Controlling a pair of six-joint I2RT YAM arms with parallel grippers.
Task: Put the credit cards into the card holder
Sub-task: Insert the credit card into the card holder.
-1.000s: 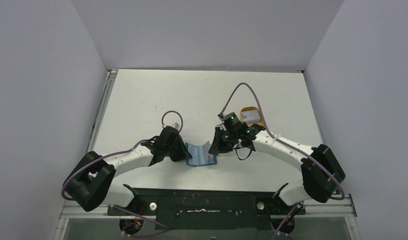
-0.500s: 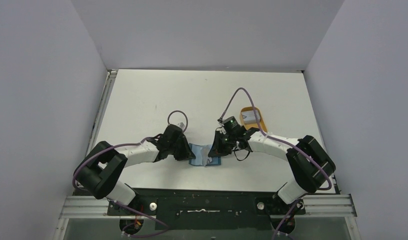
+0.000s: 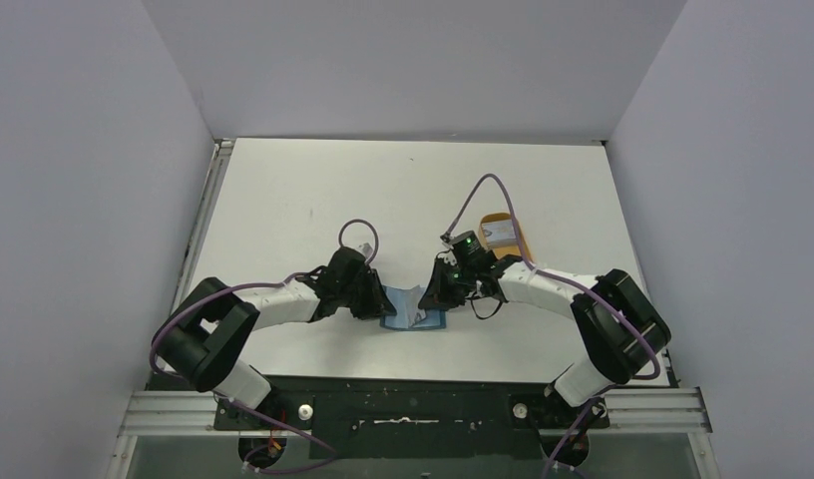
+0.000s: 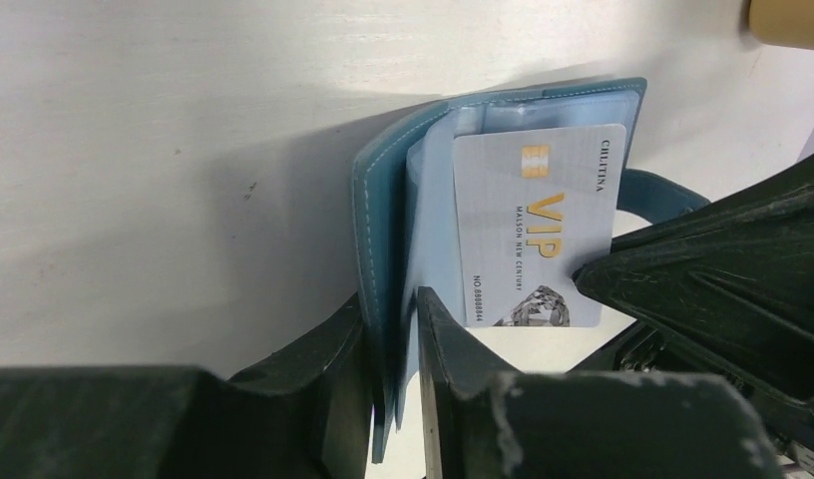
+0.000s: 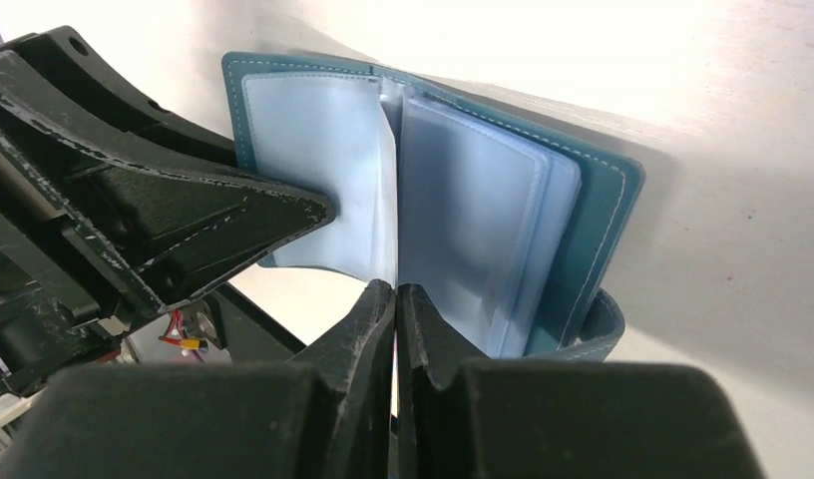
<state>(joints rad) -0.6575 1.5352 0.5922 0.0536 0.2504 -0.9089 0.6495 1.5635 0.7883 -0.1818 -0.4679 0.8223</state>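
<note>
Down in the lower middle of the top view, the teal card holder (image 3: 408, 309) lies open on the white counter (image 3: 313, 200), right between the two arms and just ahead of their bases. From the wrist cams you can see its clear sleeves (image 5: 473, 210) fanned out like pages. The closing strap (image 5: 605, 321) curls out from under the cover at the lower right of the right wrist view.

One credit card (image 4: 538, 235), whitish with gold VIP lettering, stands against the sleeves. Honestly can't tell if it's inside a pocket or only leaning on one. The right end effector (image 5: 395, 291) is pinched tight on the edge of that card, so in its own cam the card is only a thin line running up from the fingertips.

The left end effector (image 4: 390, 299) has its jaws narrow, one on each side of the holder's cover on the wallet's left side in the top view. They're touching it or near enough, but I can't tell whether it's really clamping.

Further out, toward the right of the top view, sits the orange tray (image 3: 520, 242) with a second card (image 3: 495, 232) lying in it, well apart from the holder.
</note>
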